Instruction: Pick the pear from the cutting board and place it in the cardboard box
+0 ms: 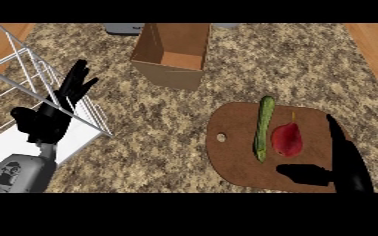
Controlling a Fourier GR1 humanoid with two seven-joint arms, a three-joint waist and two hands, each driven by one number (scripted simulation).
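Evidently set to grasp, the right hand [347,172] lies open and empty along the cutting board's [236,161] right edge, just beside the pear [286,140]. The left hand [53,114] rests open at the worktop's [155,130] left edge.

Pear [287,140] on cutting board [244,155], right of cucumber [263,127].

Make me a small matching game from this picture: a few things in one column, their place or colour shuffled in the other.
Things:
1. pear
2. cucumber
3. cardboard box
4. left hand

Descriptions:
A. open, at the counter's far side
B. long, green, on the cutting board
C. fingers up, by the wire rack
D. red, on the cutting board, beside the right hand

Pairs: 1-D, 2-B, 3-A, 4-C
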